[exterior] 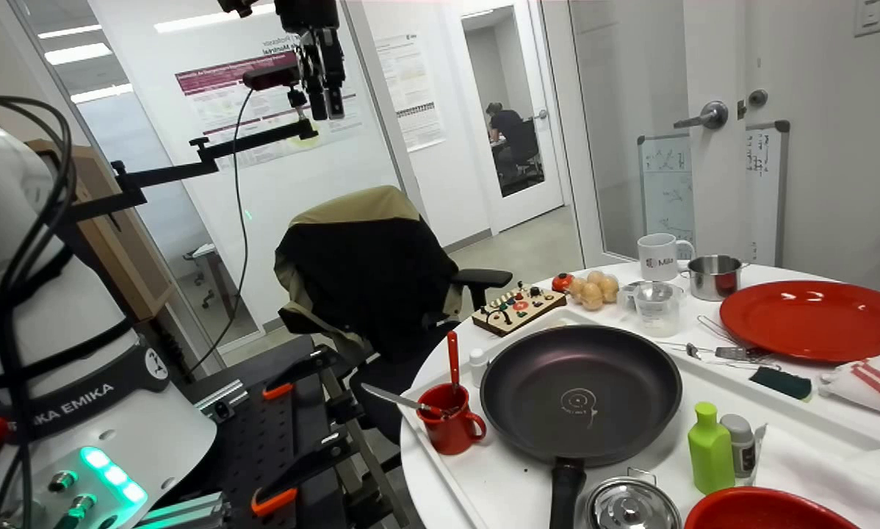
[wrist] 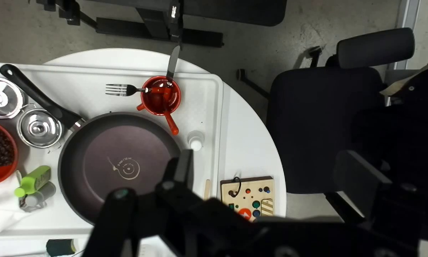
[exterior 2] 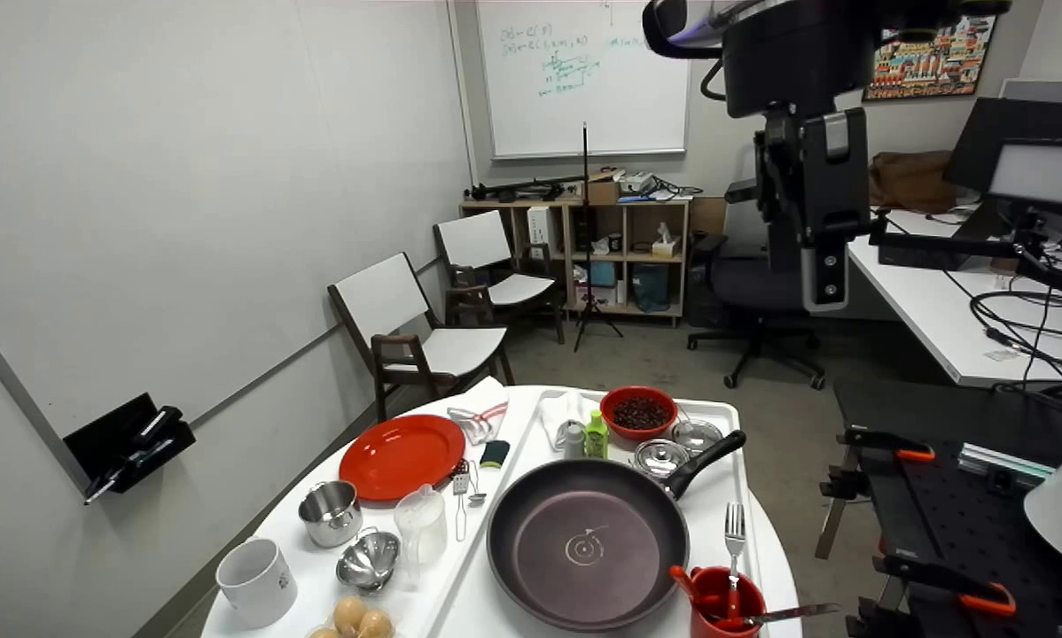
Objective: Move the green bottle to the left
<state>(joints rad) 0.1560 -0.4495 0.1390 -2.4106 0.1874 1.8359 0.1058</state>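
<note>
Exterior views, both of them, show the green bottle (exterior: 712,457) upright on the white tray (exterior: 513,485), just beside a grey bottle (exterior: 743,441); whether those two touch I can't tell. Near it sit the red bowl (exterior: 765,508) and the frying pan (exterior: 583,397). By my reckoning none of the job is done: reaching, gripping, shifting it left and setting it down all remain. Whose left is meant, I couldn't say from where I stand.

As for the jaws, they hang high in the air, well apart from the bottle. They're spread wide, with nothing held and nothing touched; through the gap the wrist view looks down past the edge of the tabletop (wrist: 242,142) onto a black chair (wrist: 317,142).
</note>
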